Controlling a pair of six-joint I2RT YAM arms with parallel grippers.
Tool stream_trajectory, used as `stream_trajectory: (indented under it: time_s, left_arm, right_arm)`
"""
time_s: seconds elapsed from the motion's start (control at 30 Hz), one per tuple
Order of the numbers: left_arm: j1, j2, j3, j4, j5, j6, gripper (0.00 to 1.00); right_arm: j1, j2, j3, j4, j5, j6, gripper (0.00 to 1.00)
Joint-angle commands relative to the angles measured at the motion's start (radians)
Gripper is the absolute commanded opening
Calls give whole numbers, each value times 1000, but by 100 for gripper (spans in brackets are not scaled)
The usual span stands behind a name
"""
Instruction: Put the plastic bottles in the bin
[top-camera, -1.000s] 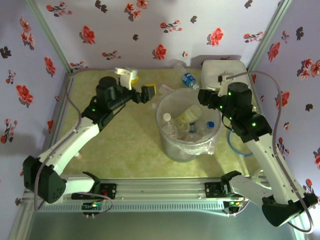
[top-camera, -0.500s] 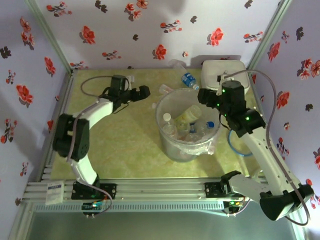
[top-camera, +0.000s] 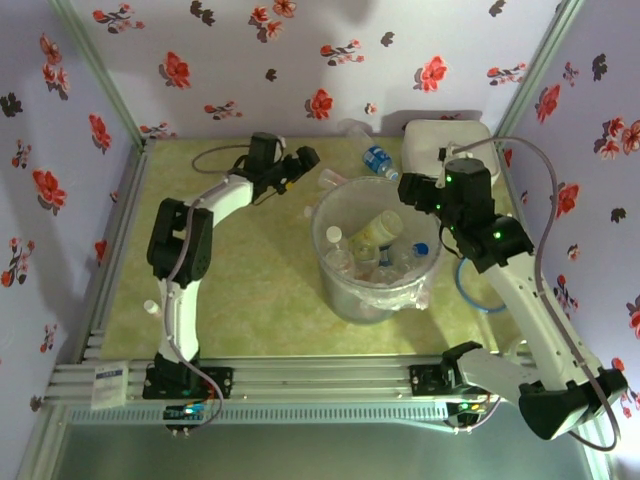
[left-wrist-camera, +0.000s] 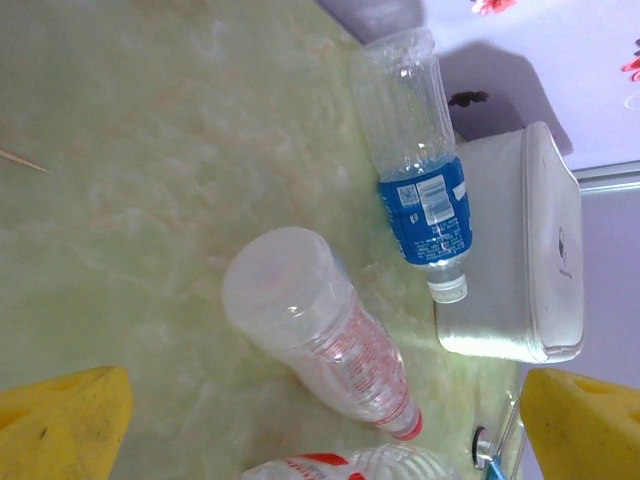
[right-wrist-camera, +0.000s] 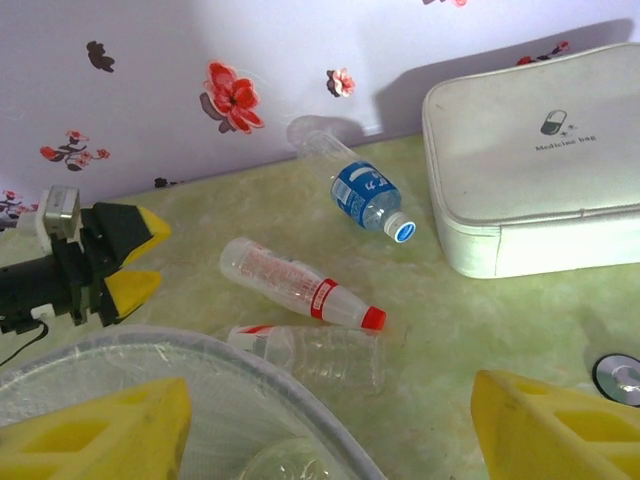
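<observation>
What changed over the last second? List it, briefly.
The left gripper swung toward the far wall, nearing the loose bottles behind the bin, while its arm folded upright. Its fingers are open and hold nothing. The right gripper, also open, barely shifted at the bin's rim. Bin, bottles and white box stayed put.
</observation>
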Motion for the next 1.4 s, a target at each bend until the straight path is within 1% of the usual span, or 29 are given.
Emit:
stream_trajectory:
  time_s: [0.0,0.27,0.43,0.7,0.83,0.87,0.9,0.93,1.0,1.07,1.2,1.27,1.37]
  left_arm:
    - [-40,71,79,-18,13,-71,100]
    - [-86,216,262,-97,14,-93,100]
    - [-106,330,406,-158,38,-106,100]
    - [-105,437,495,-154,42,-150,99]
    - [-105,487,537,-154,48,-167,91]
    - [-104,493,542,-152,49,-166,87]
    - [-104,498,545,-148,48,-166,81]
    - [-104,501,548,-148,48,-167,78]
    - [-104,503,550,-147,46,-167,74]
    - [-102,500,547,-146,46,-168,72]
    - [-92,474,520,-118,47,-167,61]
    - [-82,458,502,-95,46,-167,58]
    - [-59,424,467,-56,47,-178,57]
  right_arm:
    - [-7,-19,-23,6,24,15,75]
    - [-7,-76,-66,-9,62,-1,76]
    - [-9,-98,-79,-22,73,-6,76]
    - [-13,-109,-84,-24,88,-15,76]
    - [-16,-103,-82,-14,81,-11,77]
    - [-15,-103,-82,-13,80,-10,77]
    - [-15,-103,-82,-13,80,-8,77]
    - [-14,-105,-81,-13,79,-8,77]
    - [-16,-108,-82,-17,83,-8,76]
    - [-15,-111,-81,-19,85,-8,77]
    - [-15,-118,-84,-24,92,-10,77]
    - [-17,-121,-84,-25,94,-13,77]
    - [-17,-126,-81,-25,97,-15,77]
